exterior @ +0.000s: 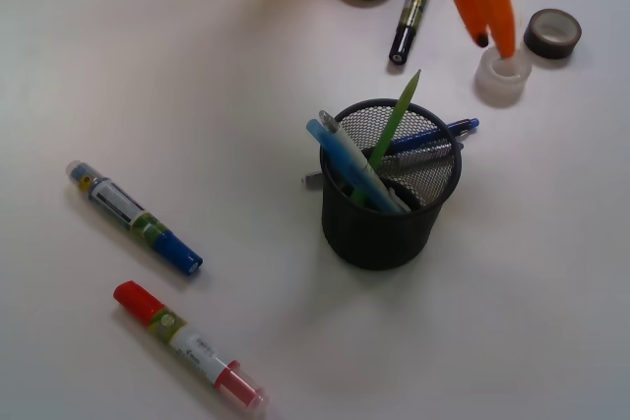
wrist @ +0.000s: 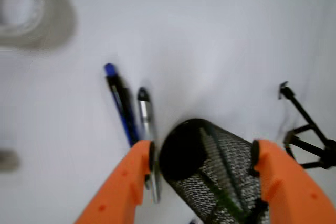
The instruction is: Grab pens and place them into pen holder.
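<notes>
While the claw [wrist: 202, 163] stood partly open w/ nothing held, the black mesh pen holder [wrist: 210, 174] sat between its orange fingers [wrist: 126, 182]. Dark blue pen [wrist: 121, 103] & silver pen [wrist: 147, 124] lay beyond the left finger, approx. side by side.

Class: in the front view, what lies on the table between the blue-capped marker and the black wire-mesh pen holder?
Nothing: between the blue-capped marker and the black wire-mesh pen holder only bare white table shows, front view.
</notes>
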You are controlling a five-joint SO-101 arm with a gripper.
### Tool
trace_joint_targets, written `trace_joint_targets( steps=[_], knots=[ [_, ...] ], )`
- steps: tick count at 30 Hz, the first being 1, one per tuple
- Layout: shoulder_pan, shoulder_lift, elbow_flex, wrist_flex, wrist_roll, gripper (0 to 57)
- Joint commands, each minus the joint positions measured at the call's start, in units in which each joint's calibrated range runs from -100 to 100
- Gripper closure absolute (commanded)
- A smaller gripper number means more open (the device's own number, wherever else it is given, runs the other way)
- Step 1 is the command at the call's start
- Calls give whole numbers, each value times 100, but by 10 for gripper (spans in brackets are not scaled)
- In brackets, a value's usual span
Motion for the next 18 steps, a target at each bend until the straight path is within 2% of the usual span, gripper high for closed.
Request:
trace_joint_targets(
  steps=[1, 18],
  knots=[
    [-41, 395, -273, 297, -39, 362],
    [176, 3200, -3425, 2388, -161, 363]
  ],
)
